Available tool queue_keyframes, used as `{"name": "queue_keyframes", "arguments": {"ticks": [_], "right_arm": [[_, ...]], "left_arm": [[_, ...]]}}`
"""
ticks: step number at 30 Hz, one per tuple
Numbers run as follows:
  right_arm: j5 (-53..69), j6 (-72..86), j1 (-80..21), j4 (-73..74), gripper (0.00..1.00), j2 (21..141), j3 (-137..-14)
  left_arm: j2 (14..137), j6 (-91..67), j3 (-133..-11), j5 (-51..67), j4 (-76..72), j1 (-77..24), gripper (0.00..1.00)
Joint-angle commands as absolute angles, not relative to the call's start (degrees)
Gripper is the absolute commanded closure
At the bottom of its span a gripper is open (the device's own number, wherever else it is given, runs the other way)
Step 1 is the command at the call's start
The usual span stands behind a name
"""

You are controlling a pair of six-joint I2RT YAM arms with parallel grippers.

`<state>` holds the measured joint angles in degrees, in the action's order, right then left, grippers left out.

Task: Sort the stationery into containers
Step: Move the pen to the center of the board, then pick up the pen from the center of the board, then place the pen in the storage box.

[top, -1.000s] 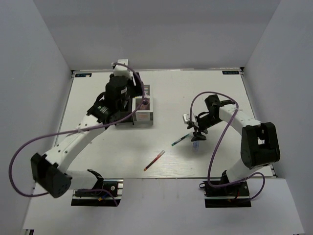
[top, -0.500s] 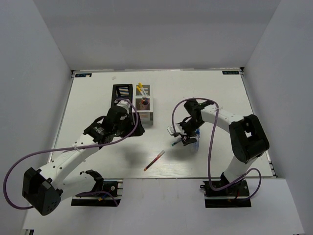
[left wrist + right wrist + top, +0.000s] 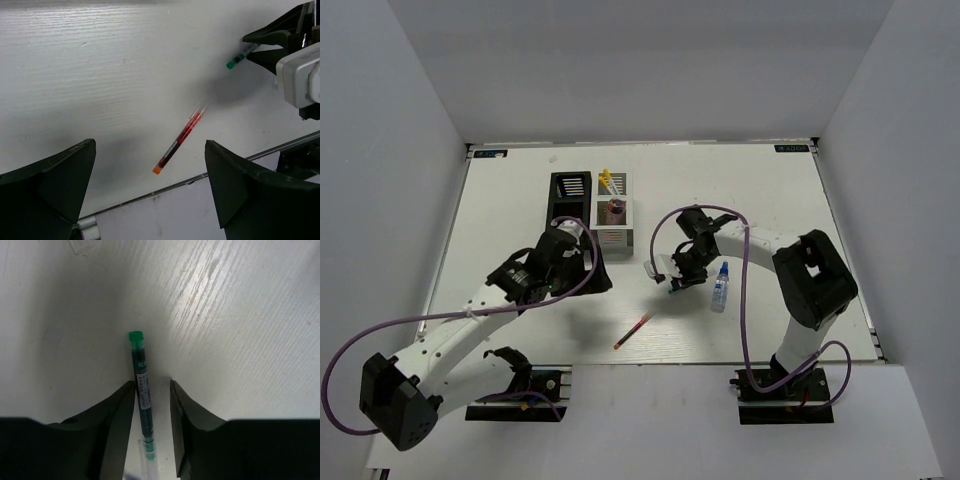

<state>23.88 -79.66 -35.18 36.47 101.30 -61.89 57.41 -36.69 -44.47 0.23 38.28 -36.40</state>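
Observation:
A green pen (image 3: 139, 370) lies on the table between my right gripper's (image 3: 151, 385) jaws. The left finger touches it and a gap remains at the right finger. In the top view this gripper (image 3: 678, 278) is at mid-table. My left gripper (image 3: 150, 150) is open and empty, hovering behind and left of a red-orange pen (image 3: 179, 142), which lies near the front edge (image 3: 635, 329). The clear bottle with a blue cap (image 3: 720, 290) lies right of the right gripper. The black organiser (image 3: 570, 187) and the white-grey organiser (image 3: 613, 238) stand at the back; a yellow pen (image 3: 607, 180) and the pink cylinder (image 3: 616, 207) are inside.
The table's front edge with a metal rail (image 3: 200, 176) runs just beyond the red-orange pen. The right gripper with the green pen shows at the upper right of the left wrist view (image 3: 260, 42). Grey walls enclose the table on three sides.
My left arm has pulled back from the organisers toward the front, still behind and left of the red-orange pen. My right gripper has moved left, away from the bottle, and now straddles the green pen.

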Motion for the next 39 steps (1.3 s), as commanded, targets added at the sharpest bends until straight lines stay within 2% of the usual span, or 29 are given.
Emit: {"name": "queue_keyframes", "arguments": {"ticks": [1, 4, 5, 8, 9, 12, 15, 22, 28, 35, 38, 39], "right_arm": [[20.5, -79.5, -35.9, 34.5, 0.62, 101.4, -59.2], [20.0, -79.9, -36.3, 34.5, 0.7, 101.2, -57.0], [20.0, -79.9, -36.3, 34.4, 0.76, 101.1, -56.7], [20.8, -79.5, -36.2, 36.2, 0.86, 101.2, -56.4], [21.1, -79.1, -36.2, 37.4, 0.92, 101.7, -57.5], [23.2, -76.0, -35.2, 39.8, 1.0, 102.4, -62.0], [26.4, -70.5, -33.3, 42.3, 1.0, 102.7, -69.0], [38.0, -64.6, -30.1, 51.8, 1.0, 103.4, -97.0], [47.7, -60.7, -30.6, 53.2, 1.0, 106.3, -111.4], [53.3, -36.3, -33.7, 22.2, 1.0, 116.2, -123.6], [55.1, -23.7, -35.5, 5.1, 1.0, 120.1, -124.1], [55.5, -19.1, -36.0, -6.2, 1.0, 121.6, -123.9]], "left_arm": [[53.4, -39.0, -43.7, -0.8, 40.9, -36.6, 0.0], [51.6, -39.6, -43.2, -0.8, 42.1, -36.6, 0.0], [51.6, -39.6, -43.2, -0.8, 42.1, -36.6, 0.0], [50.5, -40.2, -42.1, 0.4, 42.6, -36.6, 0.0], [50.5, -40.2, -42.1, 0.4, 43.1, -36.6, 0.0], [50.0, -40.2, -41.5, 1.8, 43.2, -36.6, 0.0], [48.7, -40.2, -41.0, 2.3, 43.2, -36.6, 0.0], [46.8, -40.7, -39.2, 2.8, 43.8, -36.6, 0.0], [45.2, -40.7, -38.1, 4.2, 42.6, -36.6, 0.0], [47.2, -40.7, -37.6, 5.4, 42.0, -36.6, 0.0], [46.6, -40.7, -38.1, 5.4, 43.2, -36.6, 0.0], [45.9, -40.7, -38.1, 5.4, 43.2, -36.6, 0.0]]}}
